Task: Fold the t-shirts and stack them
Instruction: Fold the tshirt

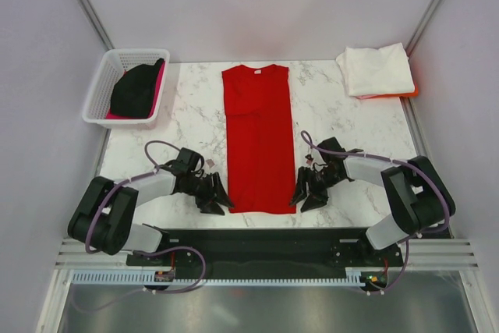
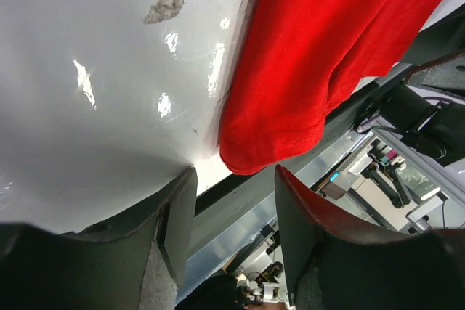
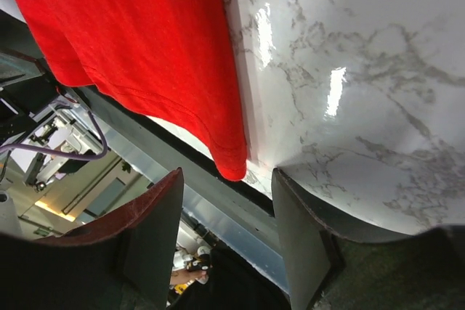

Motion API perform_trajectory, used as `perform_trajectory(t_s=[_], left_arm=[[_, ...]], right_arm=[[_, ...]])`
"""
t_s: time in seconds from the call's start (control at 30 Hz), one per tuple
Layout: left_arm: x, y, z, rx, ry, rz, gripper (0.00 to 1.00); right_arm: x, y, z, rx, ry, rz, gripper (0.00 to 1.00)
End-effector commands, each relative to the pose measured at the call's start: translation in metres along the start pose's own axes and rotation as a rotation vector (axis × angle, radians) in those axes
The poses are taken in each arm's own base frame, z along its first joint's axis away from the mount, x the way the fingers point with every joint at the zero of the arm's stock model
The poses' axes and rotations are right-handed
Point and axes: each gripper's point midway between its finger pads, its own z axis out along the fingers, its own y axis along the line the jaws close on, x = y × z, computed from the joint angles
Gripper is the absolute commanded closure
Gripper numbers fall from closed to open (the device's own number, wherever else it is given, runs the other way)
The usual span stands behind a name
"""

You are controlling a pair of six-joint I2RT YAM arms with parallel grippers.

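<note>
Red shirt lies folded lengthwise on worktop. Left jaws and right jaws spread, one beside each near hem corner.

Top external: fixed, high, behind near edge. Looks down and forward, whole surface in frame, wide and distant.
Left wrist: very close, low over surface, own left fingers at frame bottom. Faces near-left hem corner of red t-shirt and surface's near edge.
Right wrist: equally close, right fingers at frame bottom. Faces near-right hem corner.
Shared by all three: shirt's near hem, marble beside it.
</note>
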Motion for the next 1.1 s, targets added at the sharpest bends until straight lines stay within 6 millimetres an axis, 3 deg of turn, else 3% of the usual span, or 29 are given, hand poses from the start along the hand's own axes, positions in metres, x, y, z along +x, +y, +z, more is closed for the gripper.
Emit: perform_trajectory(t_s=[0.0, 0.23, 0.27, 0.33, 0.47, 0.53, 0.57, 0.6, 0.63, 0.67, 0.83, 0.9, 1.0, 1.07], left_arm=[[-0.013, -0.007, 0.001, 0.014, -0.039, -0.002, 0.47], [-0.016, -0.007, 0.003, 0.014, -0.039, 0.001, 0.5], [-0.018, -0.008, 0.004, 0.015, -0.041, 0.001, 0.52], [-0.021, -0.01, 0.005, 0.018, -0.043, 0.003, 0.66], [-0.024, -0.014, 0.008, 0.037, -0.034, -0.006, 0.69], [-0.024, -0.014, 0.007, 0.037, -0.031, 0.001, 0.81], [-0.024, -0.014, 0.007, 0.03, -0.034, 0.006, 0.92], [-0.024, -0.014, 0.004, 0.027, -0.041, 0.02, 0.98], [-0.022, -0.012, 0.003, 0.02, -0.039, 0.021, 0.98], [-0.022, -0.012, 0.001, 0.02, -0.044, 0.025, 0.98], [-0.035, -0.018, -0.022, 0.04, -0.108, 0.068, 0.98], [-0.044, -0.029, -0.032, 0.07, -0.133, 0.106, 0.98], [-0.063, -0.046, -0.05, 0.106, -0.193, 0.137, 0.98], [-0.077, -0.06, -0.062, 0.126, -0.239, 0.167, 0.98]], right_arm=[[-0.015, -0.007, 0.008, 0.045, -0.051, -0.017, 0.4], [-0.018, -0.005, 0.015, 0.039, -0.052, 0.003, 0.44], [-0.019, -0.005, 0.015, 0.04, -0.053, 0.006, 0.45], [-0.02, -0.004, 0.017, 0.035, -0.049, 0.007, 0.47], [-0.017, -0.006, 0.018, 0.034, -0.037, 0.015, 0.51], [-0.017, -0.005, 0.018, 0.028, -0.04, 0.02, 0.6], [-0.015, -0.004, 0.018, 0.015, -0.035, 0.025, 0.73], [-0.015, -0.001, 0.017, 0.007, -0.042, 0.021, 0.8], [-0.016, 0.001, 0.015, 0.0, -0.046, 0.014, 0.94], [-0.017, 0.004, 0.013, -0.008, -0.053, 0.005, 1.0], [-0.029, 0.037, -0.012, -0.095, -0.123, -0.108, 1.0], [-0.031, 0.051, -0.025, -0.126, -0.147, -0.164, 1.0], [-0.045, 0.069, -0.043, -0.16, -0.194, -0.206, 1.0], [-0.068, 0.086, -0.061, -0.186, -0.256, -0.218, 1.0]])
